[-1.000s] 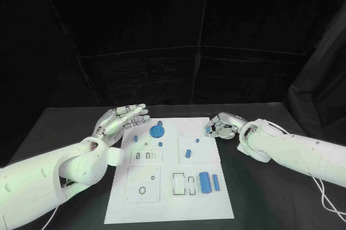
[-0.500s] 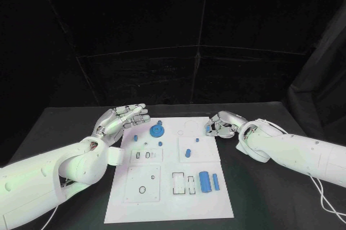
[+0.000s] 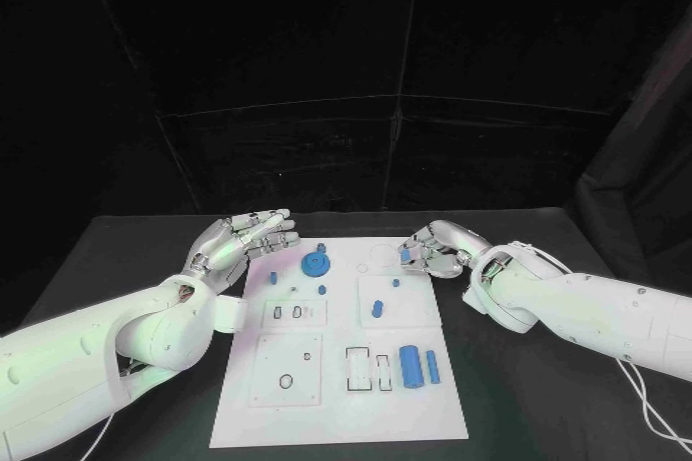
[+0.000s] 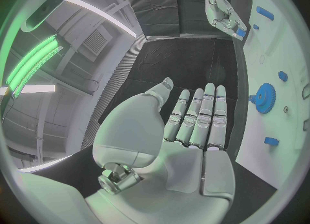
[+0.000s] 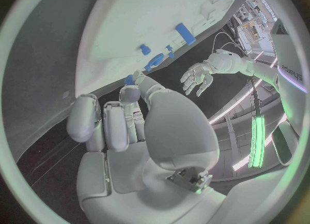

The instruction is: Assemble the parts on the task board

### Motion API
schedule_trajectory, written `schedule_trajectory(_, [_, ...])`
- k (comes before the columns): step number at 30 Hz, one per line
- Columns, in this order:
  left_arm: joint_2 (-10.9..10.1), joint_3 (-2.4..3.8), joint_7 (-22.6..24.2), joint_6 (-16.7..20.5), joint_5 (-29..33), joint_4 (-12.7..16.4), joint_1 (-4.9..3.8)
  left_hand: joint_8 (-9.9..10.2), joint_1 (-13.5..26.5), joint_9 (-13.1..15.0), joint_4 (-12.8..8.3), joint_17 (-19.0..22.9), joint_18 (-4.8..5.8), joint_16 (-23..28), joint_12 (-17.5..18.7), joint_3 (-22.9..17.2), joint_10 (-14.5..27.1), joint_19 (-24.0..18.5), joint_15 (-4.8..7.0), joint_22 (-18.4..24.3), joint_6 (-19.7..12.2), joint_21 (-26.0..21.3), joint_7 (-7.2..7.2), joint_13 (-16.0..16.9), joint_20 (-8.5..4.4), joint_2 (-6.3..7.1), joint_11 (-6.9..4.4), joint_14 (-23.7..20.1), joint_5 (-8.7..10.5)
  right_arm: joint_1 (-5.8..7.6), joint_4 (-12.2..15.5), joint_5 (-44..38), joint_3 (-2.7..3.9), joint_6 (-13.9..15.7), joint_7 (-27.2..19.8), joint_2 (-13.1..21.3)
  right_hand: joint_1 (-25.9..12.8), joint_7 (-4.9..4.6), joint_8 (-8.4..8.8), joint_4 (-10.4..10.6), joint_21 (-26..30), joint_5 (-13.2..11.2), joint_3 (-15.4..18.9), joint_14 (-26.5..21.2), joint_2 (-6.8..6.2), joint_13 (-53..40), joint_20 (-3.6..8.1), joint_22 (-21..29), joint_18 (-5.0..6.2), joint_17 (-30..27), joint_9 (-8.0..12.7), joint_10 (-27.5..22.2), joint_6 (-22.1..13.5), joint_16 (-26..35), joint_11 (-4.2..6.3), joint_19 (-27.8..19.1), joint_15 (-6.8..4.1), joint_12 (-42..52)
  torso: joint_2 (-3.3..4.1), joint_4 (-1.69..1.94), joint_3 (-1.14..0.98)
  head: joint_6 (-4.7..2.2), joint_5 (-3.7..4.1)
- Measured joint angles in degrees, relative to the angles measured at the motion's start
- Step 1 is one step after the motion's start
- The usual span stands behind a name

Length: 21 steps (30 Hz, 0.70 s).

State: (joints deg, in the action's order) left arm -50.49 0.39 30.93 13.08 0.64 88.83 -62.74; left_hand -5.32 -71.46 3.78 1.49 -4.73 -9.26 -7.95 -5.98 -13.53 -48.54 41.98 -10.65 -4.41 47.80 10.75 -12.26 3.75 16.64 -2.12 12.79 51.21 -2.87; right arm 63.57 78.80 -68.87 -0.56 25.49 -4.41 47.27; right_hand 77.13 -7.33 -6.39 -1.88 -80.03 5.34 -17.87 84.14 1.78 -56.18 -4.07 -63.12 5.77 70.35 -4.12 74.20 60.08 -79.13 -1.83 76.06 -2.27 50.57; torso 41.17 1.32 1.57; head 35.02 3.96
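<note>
The white task board [image 3: 339, 401] lies in the middle of the table. On it are a blue gear [image 3: 315, 262], a short blue peg [image 3: 376, 307] and two blue cylinders [image 3: 410, 364] side by side. My right hand [image 3: 433, 249] hovers over the board's far right edge, fingers curled, pinching a small blue part [image 4: 240, 31] that also shows at its fingertips [image 5: 129, 79]. My left hand [image 3: 245, 236] is held open just off the board's far left corner, fingers straight and together, holding nothing. The left wrist view shows that palm [image 4: 194, 125] beside the gear [image 4: 263, 97].
Small blue pieces [image 3: 273, 277] [image 3: 395, 282] sit near the gear and the peg. Empty rectangular slots [image 3: 356, 369] and round holes [image 3: 286, 381] mark the near half of the board. Bare black table [image 3: 548, 401] flanks the board on both sides.
My right hand has shifted slightly left and farther over the board's far edge, still pinching the small blue part. The left hand has stayed in place.
</note>
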Motion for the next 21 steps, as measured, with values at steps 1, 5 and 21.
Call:
schedule_trajectory(1, [0.0, 0.00, 0.0, 0.0, 0.0, 0.0, 0.00, 0.0, 0.0, 0.0, 0.0, 0.0, 0.00, 0.0, 0.0, 0.0, 0.0, 0.0, 0.00, 0.0, 0.0, 0.0, 0.00, 0.0, 0.00, 0.00, 0.00, 0.0, 0.00, 0.15, 0.8, 0.1, 0.02, 0.0, 0.7, -0.3, 0.0, 0.00, 0.09, -0.2, 0.0, 0.0, -0.2, 0.0, 0.01, 0.1, 0.00, 0.0, 0.00, 0.0, 0.0, 0.0, 0.0, 0.0, 0.00, 0.0, 0.00, 0.0, -0.05, 0.02, 0.05, 0.07, -0.08])
schedule_trajectory(5, [-0.2, 0.00, 0.0, 0.0, 0.0, 0.0, -0.06, 0.0, 0.0, 0.0, 0.0, 0.0, 0.00, 0.0, 0.0, 0.0, 0.0, 0.0, 0.00, 0.0, 0.0, 0.0, 0.00, 0.0, 0.00, 0.00, 0.00, 0.0, 0.00, 0.58, 3.4, 0.2, 0.04, -0.3, 3.8, -1.9, -0.3, 0.00, 0.33, -0.8, 0.0, -0.3, -0.8, 0.0, 0.26, 0.0, 0.00, 0.1, 0.00, 0.3, 0.0, 0.0, 0.0, 0.0, 0.00, 0.0, 0.00, -0.2, -0.35, 0.18, 0.30, 0.23, -0.46])
schedule_trajectory(21, [-1.4, 0.01, 0.0, 0.1, 0.0, 0.0, -0.50, 0.0, 0.0, 0.0, 0.0, 0.0, 0.00, 0.0, 0.0, 0.0, 0.0, 0.2, 0.00, 0.0, 0.0, 0.0, 0.00, 0.0, -0.20, 0.00, 0.00, 0.0, 0.00, 0.87, 6.0, -5.8, 0.00, -2.6, 13.7, -13.3, -1.8, -0.02, 0.91, -0.2, 0.0, -0.4, -2.2, 0.0, -0.93, -0.8, 0.00, 0.1, 0.00, 0.8, 0.1, 0.0, 0.0, 0.0, -0.01, 0.0, 0.01, 0.5, -1.21, 1.00, 1.27, 1.78, -3.58])
